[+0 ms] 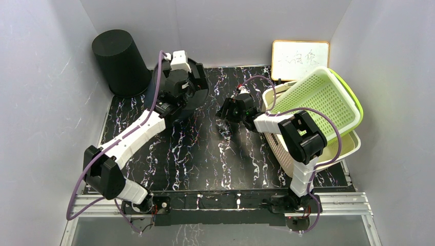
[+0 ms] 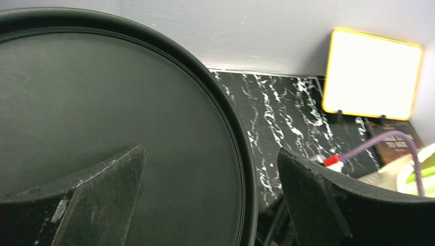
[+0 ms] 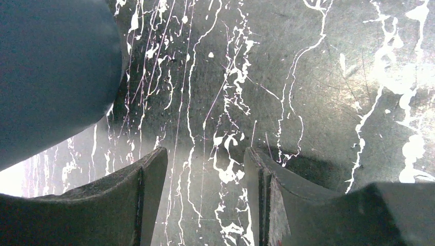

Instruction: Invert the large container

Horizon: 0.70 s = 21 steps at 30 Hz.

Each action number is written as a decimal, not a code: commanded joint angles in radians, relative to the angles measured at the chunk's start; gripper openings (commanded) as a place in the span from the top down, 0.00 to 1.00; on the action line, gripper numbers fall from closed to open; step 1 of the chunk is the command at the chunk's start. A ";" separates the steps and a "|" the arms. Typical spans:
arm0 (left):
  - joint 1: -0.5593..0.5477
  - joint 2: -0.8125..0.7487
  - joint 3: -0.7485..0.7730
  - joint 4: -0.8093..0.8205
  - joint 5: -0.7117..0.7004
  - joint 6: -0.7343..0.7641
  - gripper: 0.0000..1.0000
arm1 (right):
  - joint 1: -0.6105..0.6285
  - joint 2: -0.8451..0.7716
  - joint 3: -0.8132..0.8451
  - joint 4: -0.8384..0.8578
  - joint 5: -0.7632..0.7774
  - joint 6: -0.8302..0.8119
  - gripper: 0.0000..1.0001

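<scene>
Left jaws gape wide astride the rim of the big black container (image 2: 102,102); right jaws half-open, empty, over the bench (image 3: 318,66).

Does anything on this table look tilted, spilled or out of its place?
Yes. On the right, the green perforated plastic basket lies tilted, propped crookedly on the cream plastic basket under it rather than nested flat. I see nothing spilled or broken.
</scene>
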<state>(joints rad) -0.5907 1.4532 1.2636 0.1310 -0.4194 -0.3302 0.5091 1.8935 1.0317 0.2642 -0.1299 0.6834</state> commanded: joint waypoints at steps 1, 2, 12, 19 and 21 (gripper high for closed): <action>0.014 -0.029 0.041 -0.037 -0.130 0.048 0.02 | -0.010 -0.043 -0.015 0.034 -0.007 -0.015 0.46; 0.017 -0.039 0.029 -0.034 -0.137 0.048 0.01 | -0.011 -0.043 -0.017 0.034 -0.007 -0.015 0.46; 0.029 -0.072 -0.013 -0.037 -0.148 0.056 0.02 | -0.014 -0.044 -0.025 0.040 -0.017 -0.012 0.46; 0.032 -0.080 -0.008 -0.070 -0.132 0.058 0.02 | -0.014 -0.045 -0.022 0.034 -0.023 -0.020 0.46; 0.033 -0.080 0.027 -0.122 -0.104 0.065 0.02 | -0.014 -0.045 -0.007 0.016 -0.028 -0.032 0.46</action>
<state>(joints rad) -0.5648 1.4208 1.2522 0.0750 -0.5388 -0.2859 0.5011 1.8931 1.0164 0.2626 -0.1390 0.6777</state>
